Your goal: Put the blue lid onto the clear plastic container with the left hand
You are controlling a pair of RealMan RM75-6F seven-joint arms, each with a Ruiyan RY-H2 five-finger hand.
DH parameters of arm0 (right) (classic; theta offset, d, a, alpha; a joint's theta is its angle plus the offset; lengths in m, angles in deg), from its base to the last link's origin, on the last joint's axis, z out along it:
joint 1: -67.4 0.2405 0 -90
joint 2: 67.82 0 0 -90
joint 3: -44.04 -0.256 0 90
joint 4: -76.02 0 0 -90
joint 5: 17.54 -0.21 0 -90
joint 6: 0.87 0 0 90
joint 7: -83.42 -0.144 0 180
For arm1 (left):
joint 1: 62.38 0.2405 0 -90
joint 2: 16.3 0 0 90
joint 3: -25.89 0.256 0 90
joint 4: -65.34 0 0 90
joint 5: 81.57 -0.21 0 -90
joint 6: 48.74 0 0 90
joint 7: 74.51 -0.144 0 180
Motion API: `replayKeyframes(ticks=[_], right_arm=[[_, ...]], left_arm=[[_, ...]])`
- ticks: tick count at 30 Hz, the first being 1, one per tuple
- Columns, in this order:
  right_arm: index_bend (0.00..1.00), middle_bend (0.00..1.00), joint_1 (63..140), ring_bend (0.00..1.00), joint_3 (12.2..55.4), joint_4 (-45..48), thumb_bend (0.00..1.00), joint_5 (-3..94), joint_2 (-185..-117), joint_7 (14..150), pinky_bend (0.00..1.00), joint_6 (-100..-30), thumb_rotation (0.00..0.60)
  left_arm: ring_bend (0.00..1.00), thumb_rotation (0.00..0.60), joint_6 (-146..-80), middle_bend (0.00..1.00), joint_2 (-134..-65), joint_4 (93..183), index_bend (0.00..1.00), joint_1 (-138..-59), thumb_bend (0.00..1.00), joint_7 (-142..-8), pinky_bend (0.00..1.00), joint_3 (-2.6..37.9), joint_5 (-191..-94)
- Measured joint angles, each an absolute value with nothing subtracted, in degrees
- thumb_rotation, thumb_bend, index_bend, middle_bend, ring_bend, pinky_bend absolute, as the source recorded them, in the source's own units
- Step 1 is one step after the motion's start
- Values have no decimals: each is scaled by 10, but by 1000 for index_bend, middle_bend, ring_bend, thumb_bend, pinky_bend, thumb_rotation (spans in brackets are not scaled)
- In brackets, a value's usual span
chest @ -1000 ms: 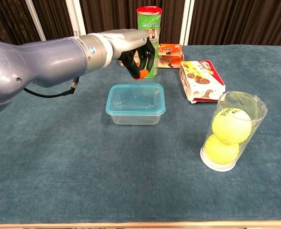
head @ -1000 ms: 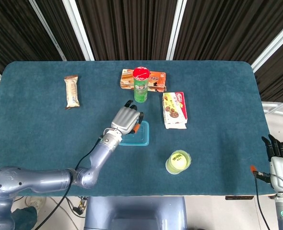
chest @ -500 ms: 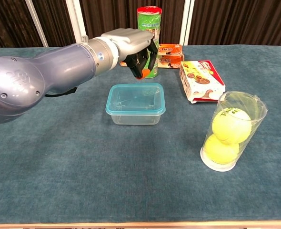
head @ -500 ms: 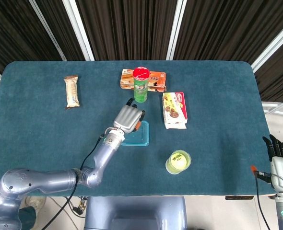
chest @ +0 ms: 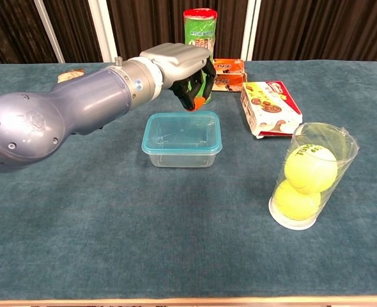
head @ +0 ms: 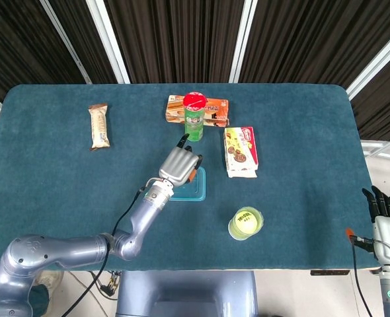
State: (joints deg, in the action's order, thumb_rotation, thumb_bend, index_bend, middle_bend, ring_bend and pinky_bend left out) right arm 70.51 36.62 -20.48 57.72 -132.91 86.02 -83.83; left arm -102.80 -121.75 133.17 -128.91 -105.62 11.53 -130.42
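Observation:
The clear plastic container stands mid-table with the blue lid lying on top of it; in the head view the lid shows partly under my arm. My left hand hovers just above the container's far edge, fingers hanging down and holding nothing; from the head view the left hand covers the lid's upper left part. My right hand hangs beyond the table's right front corner, fingers extended and empty.
A green can with a red cap stands right behind my left hand, with an orange snack box beside it. A cookie box lies to the right, a cup with tennis balls at front right, a snack bar far left.
My left hand has drifted slightly right and toward the green can, staying above the lidded container. The lid and container have not moved.

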Motion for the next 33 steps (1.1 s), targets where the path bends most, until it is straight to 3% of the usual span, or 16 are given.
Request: replayKeyframes(ticks=[7,33], right_arm=[[101,0,705,2,368,-206,292,579,-1329,861,0,-837,600],[101,0,705,2,365,-207,291,571,-1328,863,0,-835,600]], left_arm=[[97,600,-1003,625,-1210,1335,602,-1278,451,-1042,0,114,-1302],[107,600,-950,639,-1244,1275,591,-1292,451,-1034,0,102,-1308]])
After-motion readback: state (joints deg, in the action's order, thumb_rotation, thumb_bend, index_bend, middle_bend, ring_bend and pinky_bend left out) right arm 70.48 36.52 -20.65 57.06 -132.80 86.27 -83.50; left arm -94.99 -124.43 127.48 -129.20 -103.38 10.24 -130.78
